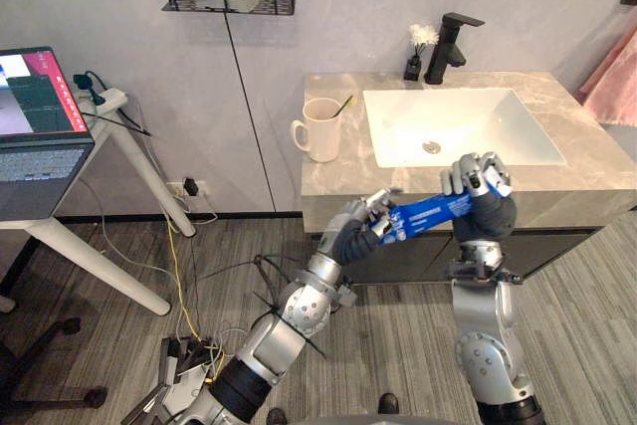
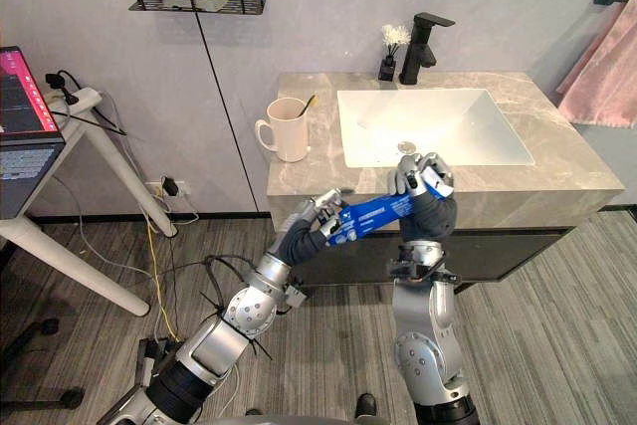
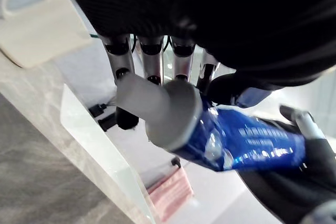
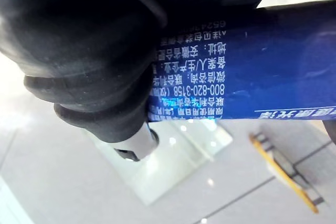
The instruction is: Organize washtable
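My left robot hand and right robot hand both pinch the toothpaste tube, at six o'clock of the sink. Likely a handover; next, one hand must release, then carry it to the mug.

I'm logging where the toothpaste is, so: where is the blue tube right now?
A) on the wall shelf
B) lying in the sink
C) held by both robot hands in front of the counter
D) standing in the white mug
C: the blue tube stretches between the left robot hand and the right robot hand, each curled round one end, just in front of the counter.
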### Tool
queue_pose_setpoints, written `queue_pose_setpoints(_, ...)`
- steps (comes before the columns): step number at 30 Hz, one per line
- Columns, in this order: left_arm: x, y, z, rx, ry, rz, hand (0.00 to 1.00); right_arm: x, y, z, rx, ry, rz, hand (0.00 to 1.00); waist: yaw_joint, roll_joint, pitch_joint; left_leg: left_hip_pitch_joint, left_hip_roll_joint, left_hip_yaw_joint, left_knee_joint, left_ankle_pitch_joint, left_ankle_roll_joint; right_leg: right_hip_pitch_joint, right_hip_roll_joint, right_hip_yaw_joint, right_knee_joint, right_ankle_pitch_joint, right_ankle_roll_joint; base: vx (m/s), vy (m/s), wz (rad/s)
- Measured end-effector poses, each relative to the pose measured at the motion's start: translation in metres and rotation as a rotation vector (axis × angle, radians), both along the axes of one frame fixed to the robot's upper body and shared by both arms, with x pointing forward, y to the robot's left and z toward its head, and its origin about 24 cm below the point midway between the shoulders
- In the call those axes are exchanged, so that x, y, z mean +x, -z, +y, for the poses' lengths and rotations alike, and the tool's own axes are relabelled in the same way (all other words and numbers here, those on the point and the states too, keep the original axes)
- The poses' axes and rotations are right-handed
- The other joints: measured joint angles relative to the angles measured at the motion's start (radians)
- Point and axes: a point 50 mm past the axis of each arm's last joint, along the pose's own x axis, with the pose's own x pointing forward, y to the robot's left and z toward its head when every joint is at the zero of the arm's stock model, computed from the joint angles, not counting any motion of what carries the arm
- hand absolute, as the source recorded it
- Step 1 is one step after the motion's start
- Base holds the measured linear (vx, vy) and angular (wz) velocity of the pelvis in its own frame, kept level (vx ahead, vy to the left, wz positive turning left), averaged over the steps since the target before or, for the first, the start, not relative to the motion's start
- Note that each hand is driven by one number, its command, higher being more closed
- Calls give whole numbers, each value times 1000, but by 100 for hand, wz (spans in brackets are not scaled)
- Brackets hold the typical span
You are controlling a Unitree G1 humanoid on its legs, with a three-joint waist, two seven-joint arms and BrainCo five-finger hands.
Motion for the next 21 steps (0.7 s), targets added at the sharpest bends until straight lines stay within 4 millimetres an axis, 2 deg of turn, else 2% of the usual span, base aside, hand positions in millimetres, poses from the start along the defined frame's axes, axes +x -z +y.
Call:
queue_pose_setpoints(2,6,4,15,-32,-88,43,0,1,-7,-16,-18,92,-25,100,1,-1,0,0,0,-9,0,0,0,6,0,-8,0,-2,0,-3,-13,14)
queue_pose_setpoints(4,11,14,49,-61,-258,95,0,1,-21,-46,-26,240,-77,100,11,-1,0,8,1,-12,-3,0,0,14,0,-12,0,-6,-1,-3,-9,4)
queue_pose_setpoints(6,10,19,66,-91,-345,125,0,3,-30,-62,-46,305,-104,100,22,-2,0,16,0,-12,-14,4,-1,19,0,-13,0,-7,1,0,0,0)
queue_pose_setpoints(9,3,23,73,-122,-401,142,0,18,-45,-68,-75,321,-136,100,26,-9,2,26,0,-18,-19,6,-1,32,0,-20,-1,-11,4,-8,-9,7)
queue_pose_setpoints(12,-7,29,74,-190,-432,185,0,36,-75,-75,-130,338,-211,100,48,-21,1,20,0,-28,-19,6,-1,32,0,-31,-1,-13,5,-12,-11,12)
queue_pose_setpoints(14,-13,36,75,-221,-456,225,0,45,-96,-79,-160,352,-259,100,54,-30,1,10,0,-43,-20,9,-2,32,-1,-47,-1,-15,5,-2,-15,22)
queue_pose_setpoints(15,-19,43,79,-224,-479,258,0,52,-114,-82,-177,372,-291,100,58,-39,1,2,1,-53,-20,11,-3,31,0,-57,-3,-15,5,3,-17,20)
queue_pose_setpoints(16,-22,46,81,-224,-487,273,0,54,-122,-84,-187,381,-304,100,60,-42,0,-2,0,-58,-20,12,-3,31,0,-62,-4,-15,6,9,-18,21)
queue_pose_setpoints(18,-33,58,87,-238,-519,336,0,63,-149,-94,-235,412,-334,100,82,-65,1,-10,1,-66,-20,13,-3,29,0,-69,-7,-15,6,12,-13,11)
queue_pose_setpoints(21,-44,69,92,-232,-539,397,0,70,-174,-98,-285,422,-353,100,106,-85,0,-22,1,-71,-20,12,-3,21,0,-71,-8,-15,6,4,-8,6)
